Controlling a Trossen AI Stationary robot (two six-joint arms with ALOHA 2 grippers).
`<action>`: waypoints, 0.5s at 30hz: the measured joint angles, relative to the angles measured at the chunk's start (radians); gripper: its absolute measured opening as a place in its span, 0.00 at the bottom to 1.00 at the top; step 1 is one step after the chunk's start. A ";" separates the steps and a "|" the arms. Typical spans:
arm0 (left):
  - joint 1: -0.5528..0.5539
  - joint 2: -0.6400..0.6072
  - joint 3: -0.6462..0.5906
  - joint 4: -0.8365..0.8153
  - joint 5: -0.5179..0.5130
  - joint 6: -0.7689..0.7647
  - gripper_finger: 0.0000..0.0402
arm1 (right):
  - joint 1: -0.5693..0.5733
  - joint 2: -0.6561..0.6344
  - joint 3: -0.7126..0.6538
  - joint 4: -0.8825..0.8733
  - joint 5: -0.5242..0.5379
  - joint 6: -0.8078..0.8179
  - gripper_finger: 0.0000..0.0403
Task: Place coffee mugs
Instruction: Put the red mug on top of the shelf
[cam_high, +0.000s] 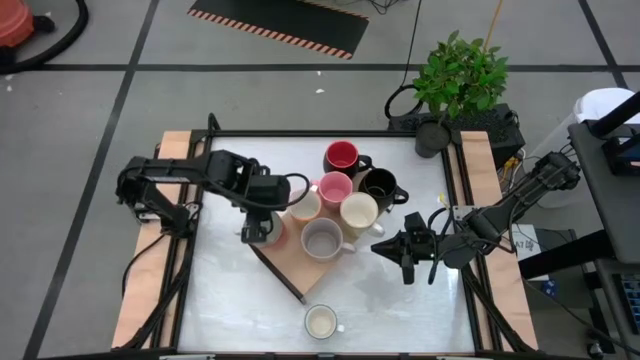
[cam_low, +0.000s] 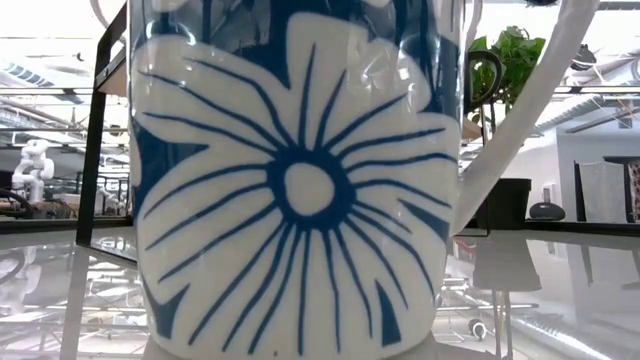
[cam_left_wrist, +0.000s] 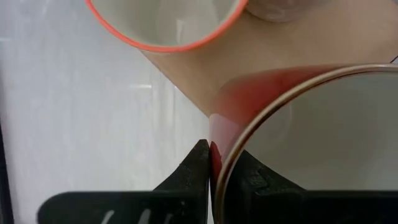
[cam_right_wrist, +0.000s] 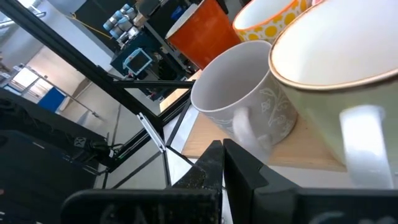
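Close by, at twelve o'clock from the right gripper (cam_right_wrist: 222, 163): a grey ceramic mug with a faint embossed leaf pattern (cam_right_wrist: 245, 93), grey inside, handle turned toward the camera. At two o'clock, nearest and largest: a pale cream mug with a thin gold rim (cam_right_wrist: 329, 74), its white handle facing forward. Behind them, a white mug dotted in yellow (cam_right_wrist: 264, 15) and an orange mug (cam_right_wrist: 200, 30). All standing upright on a light wooden board (cam_right_wrist: 273, 152). Dark fingers (cam_right_wrist: 208, 168) pressed together, holding nothing. At ten o'clock, black frame rails (cam_right_wrist: 93, 81).
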 joint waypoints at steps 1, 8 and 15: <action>0.005 0.000 0.000 0.008 0.000 0.011 0.07 | 0.000 0.000 0.000 -0.001 0.000 0.000 0.00; 0.023 0.000 0.000 0.021 -0.022 0.035 0.17 | 0.000 0.000 0.000 0.000 0.031 0.007 0.00; 0.023 -0.001 0.000 0.045 -0.022 0.025 0.18 | 0.000 0.000 0.000 0.001 0.033 0.006 0.00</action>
